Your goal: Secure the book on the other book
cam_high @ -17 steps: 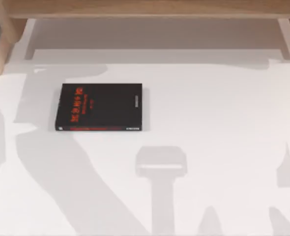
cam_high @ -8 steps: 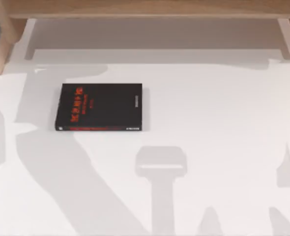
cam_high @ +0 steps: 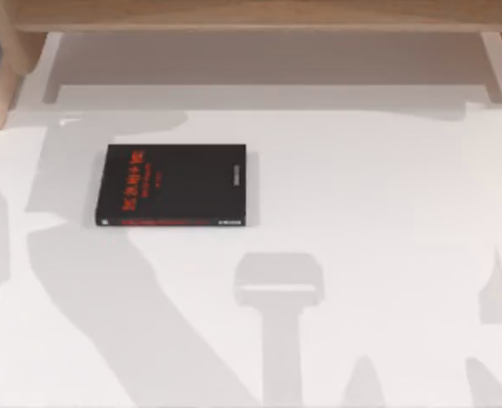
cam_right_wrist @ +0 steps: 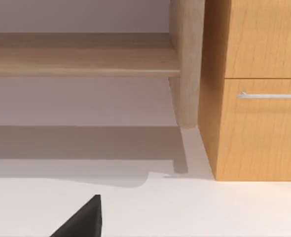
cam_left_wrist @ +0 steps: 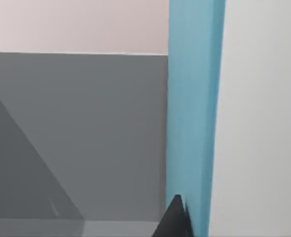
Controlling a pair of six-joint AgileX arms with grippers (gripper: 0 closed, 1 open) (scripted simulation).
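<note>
The black book lies flat on the white table, left of centre in the top view, its long axis running left to right. Its red strip sits along the near edge and the red characters on the cover (they read sideways from above) stand at its left end.

In the left wrist view the light blue book appears as a tall narrow band, seen edge-on, its long axis running away from the camera. A dark fingertip of the left gripper lies right against it at the near end; whether the jaws are clenched on the book I cannot tell.

The right wrist view shows a dark fingertip of the right gripper above the table, facing a wooden shelf, its round post and a wooden cabinet with a metal drawer handle; its jaw state cannot be told either.
</note>
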